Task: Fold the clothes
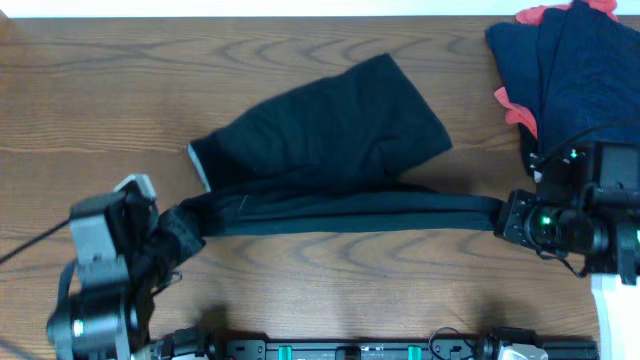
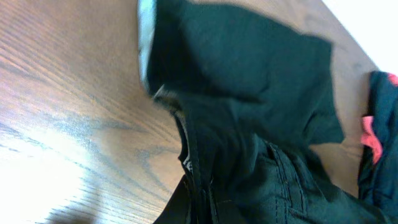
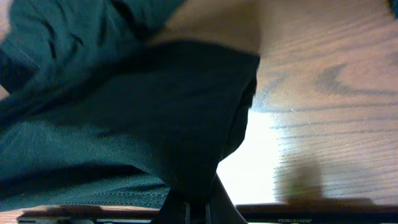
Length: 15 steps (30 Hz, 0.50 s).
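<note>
Overhead view has the black shorts (image 1: 330, 130) sitting mid-table (image 1: 100, 90), one part spread toward the back and the near edge pulled into a tight band between both arms. The left gripper (image 1: 170, 235) is clamped on the bunched left end and the right gripper (image 1: 508, 222) is pinching the right end. Left wrist view is mostly black fabric running away from the camera, with the whitish waistband lining (image 2: 146, 37) peeking out top left; I can't make out the fingers themselves there. Right wrist view shows cloth filling the left and middle of the frame and narrowing down into the closed tips at the bottom. My worry: that band looks really taut, so any more pull apart could pop a thin pinch loose. Uneven lifting would twist the fold, and the navy-and-red pile (image 1: 570, 60) beside the right arm could snag.
</note>
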Available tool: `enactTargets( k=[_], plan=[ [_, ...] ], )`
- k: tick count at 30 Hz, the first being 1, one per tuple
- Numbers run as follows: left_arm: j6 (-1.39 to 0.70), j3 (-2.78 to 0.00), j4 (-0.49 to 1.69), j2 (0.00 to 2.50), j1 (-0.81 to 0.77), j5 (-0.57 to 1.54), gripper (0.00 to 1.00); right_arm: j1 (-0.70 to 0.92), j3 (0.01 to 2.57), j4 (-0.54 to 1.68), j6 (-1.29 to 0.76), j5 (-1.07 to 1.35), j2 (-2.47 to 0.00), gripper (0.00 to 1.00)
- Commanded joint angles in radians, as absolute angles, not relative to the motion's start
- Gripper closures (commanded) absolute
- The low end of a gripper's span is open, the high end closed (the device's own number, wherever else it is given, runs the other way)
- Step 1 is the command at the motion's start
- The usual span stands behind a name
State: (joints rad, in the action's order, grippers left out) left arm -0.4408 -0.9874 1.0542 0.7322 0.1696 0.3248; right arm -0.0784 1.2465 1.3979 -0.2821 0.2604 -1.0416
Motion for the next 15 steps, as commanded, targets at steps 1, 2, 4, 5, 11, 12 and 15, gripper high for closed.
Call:
enactTargets(
  k=[1,2,4,5,11,12,15],
  plan=[
    [-0.424,-0.986,1.058,0.682,0.197,0.191,0.94,-0.117,1.286,1.379,-0.245,0.081,-1.007,0.99],
    [-0.424,-0.986,1.062,0.675,0.197,0.190,0.94,-0.117,1.291,1.354,-0.241,0.078,-1.002,0.99],
    [-0.424,-0.986,1.066,0.673,0.197,0.190,0.94,-0.117,1.292,1.302,-0.238,0.079,-1.002,0.99],
    [-0.424,-0.986,1.066,0.678,0.197,0.190,0.94,-0.117,1.292,1.268,-0.238,0.080,-1.007,0.99],
    [-0.428,-0.982,1.065,0.727,0.197,0.110,0.94,-0.117,1.292,1.002,-0.215,0.196,-1.150,0.99],
    [-0.429,-0.979,1.065,0.738,0.197,0.097,0.94,-0.115,1.292,0.963,-0.204,0.226,-1.183,0.99],
    [-0.455,-0.968,1.065,0.776,0.197,0.058,0.94,-0.095,1.292,0.820,-0.178,0.308,-1.312,0.99]
  ],
)
